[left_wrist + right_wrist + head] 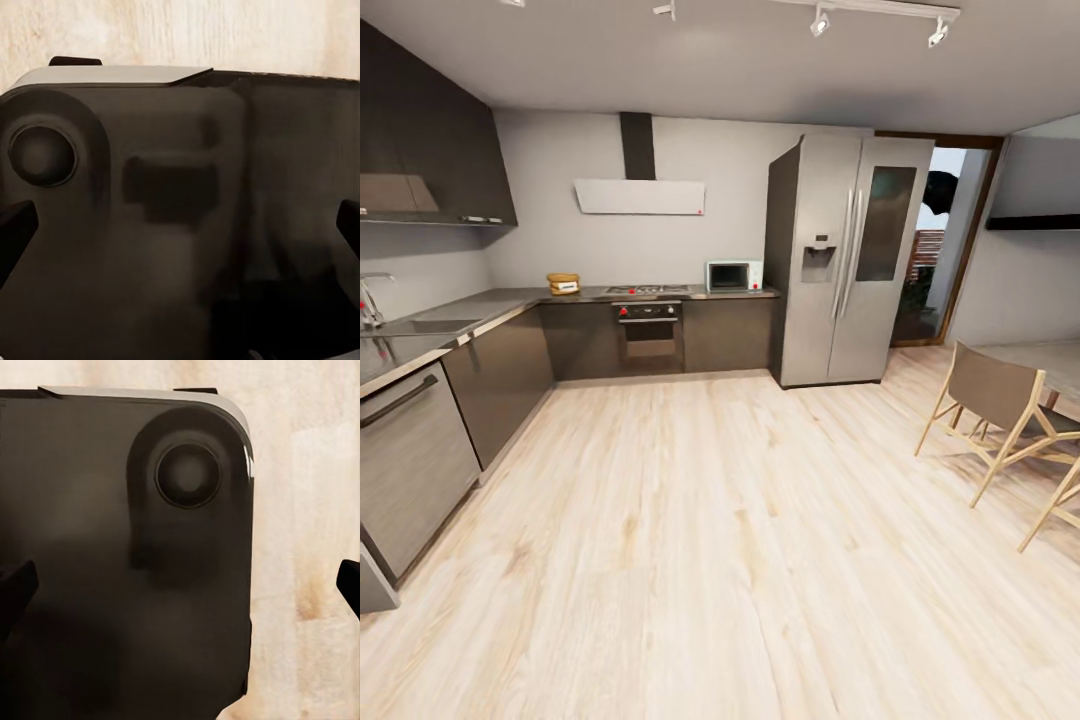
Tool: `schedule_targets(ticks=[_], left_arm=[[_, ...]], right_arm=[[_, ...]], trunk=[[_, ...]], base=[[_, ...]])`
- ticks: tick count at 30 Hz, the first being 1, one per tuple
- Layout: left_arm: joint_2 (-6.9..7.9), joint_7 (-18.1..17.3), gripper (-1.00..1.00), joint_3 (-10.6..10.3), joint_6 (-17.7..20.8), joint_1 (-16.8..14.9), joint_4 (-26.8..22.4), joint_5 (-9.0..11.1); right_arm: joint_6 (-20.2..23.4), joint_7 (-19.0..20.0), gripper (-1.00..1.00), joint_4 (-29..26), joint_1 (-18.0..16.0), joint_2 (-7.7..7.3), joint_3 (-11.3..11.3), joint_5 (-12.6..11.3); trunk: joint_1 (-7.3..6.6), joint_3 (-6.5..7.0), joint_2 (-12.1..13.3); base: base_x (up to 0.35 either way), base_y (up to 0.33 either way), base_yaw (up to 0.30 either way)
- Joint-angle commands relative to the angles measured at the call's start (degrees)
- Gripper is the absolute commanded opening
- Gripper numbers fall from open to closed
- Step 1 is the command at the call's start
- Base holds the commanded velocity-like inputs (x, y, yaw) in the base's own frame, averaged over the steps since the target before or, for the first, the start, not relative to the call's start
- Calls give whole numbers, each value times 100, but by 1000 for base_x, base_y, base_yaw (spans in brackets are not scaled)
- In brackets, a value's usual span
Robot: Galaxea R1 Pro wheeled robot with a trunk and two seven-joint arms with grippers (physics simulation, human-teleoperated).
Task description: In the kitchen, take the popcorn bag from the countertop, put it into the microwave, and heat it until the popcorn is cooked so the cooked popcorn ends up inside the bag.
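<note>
Across the room, the small tan popcorn bag (563, 284) stands on the grey countertop (490, 303) by the back wall, left of the steel hob. The pale microwave (732, 276) sits on the same counter to the right of the hob, beside the fridge, with its door shut. In the left wrist view my left gripper (180, 232) is open, its dark fingertips (15, 234) far apart over my own dark base. The right gripper (180, 589) is open in the same way, with nothing between its fingertips (349, 581).
A built-in oven (648, 335) sits under the hob. The steel fridge (840, 260) stands at the counter's right end. A dishwasher (410, 465) and sink counter run along the left. Wooden chairs (1000, 410) stand at the right. Pale wood floor (720, 540) lies between.
</note>
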Motion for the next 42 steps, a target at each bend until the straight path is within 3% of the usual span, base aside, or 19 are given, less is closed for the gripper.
schedule_targets(ticks=[1,9,42], left_arm=[[-1,-1,100,0,-17,-2,4,30],[-1,-29,100,-4,0,-2,13,36],[2,-30,100,-9,58,-2,31,73]], right_arm=[[-20,-7,100,1,0,2,-2,-8],[-11,-7,100,1,0,-3,14,34],[7,-7,100,1,1,-3,34,54]], trunk=[[0,-4,-2],[0,-4,-2],[0,-4,-2]], base=[[0,0,1],[91,0,0],[319,0,0]])
